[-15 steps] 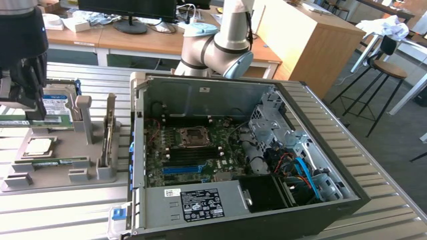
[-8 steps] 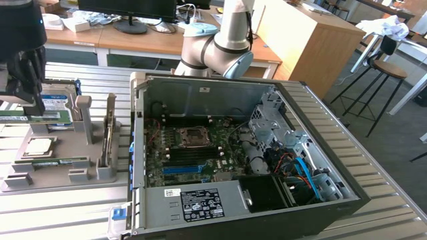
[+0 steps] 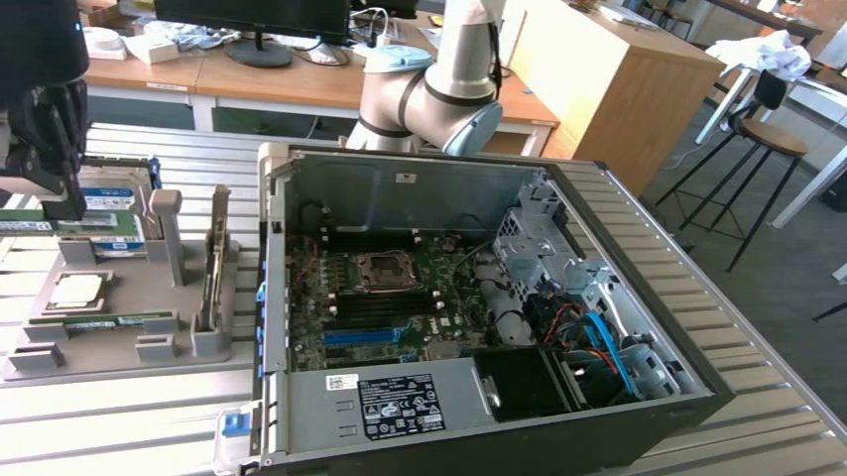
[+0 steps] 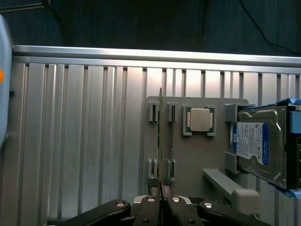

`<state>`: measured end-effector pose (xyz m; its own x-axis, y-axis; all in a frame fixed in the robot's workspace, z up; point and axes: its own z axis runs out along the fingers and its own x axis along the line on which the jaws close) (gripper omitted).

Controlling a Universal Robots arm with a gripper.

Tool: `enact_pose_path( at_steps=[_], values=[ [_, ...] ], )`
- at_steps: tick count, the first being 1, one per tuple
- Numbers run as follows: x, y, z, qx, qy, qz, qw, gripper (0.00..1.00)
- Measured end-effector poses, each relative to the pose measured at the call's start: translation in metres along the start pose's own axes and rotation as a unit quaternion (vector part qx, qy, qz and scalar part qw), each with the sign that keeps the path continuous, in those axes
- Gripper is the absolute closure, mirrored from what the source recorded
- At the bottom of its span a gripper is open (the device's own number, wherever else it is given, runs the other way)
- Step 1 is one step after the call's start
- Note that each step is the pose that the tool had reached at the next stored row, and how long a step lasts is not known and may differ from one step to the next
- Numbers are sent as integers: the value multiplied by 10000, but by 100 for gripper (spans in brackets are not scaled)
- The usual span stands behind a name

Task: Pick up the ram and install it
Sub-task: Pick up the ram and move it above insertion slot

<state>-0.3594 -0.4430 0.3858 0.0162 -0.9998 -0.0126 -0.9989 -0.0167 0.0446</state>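
Gripper: the gripper is clenched on the ram, over the tray near the bench edge at the exterior view's left.
Ram: from the wrist it is seen edge-on, a thin line running out from the closed jaws. In the exterior view it is a green strip under the dark gripper, cut off by the frame.
Hard to tell: whether the ram has cleared its tray slots.
Cut off: the gripper's upper body and the hard drive both run out of frame.
On the tray: a second stick just beside the ram, a processor, and a card on edge.
Nearby: the open case sits mid-bench with its motherboard exposed. The arm rises behind the case's far wall.
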Motion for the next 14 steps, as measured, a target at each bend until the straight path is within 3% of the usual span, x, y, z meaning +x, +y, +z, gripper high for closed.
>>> enact_pose_path(
  at_steps=[14],
  values=[
    [-1,4,-112,0,0,0,10000,89]
  ],
)
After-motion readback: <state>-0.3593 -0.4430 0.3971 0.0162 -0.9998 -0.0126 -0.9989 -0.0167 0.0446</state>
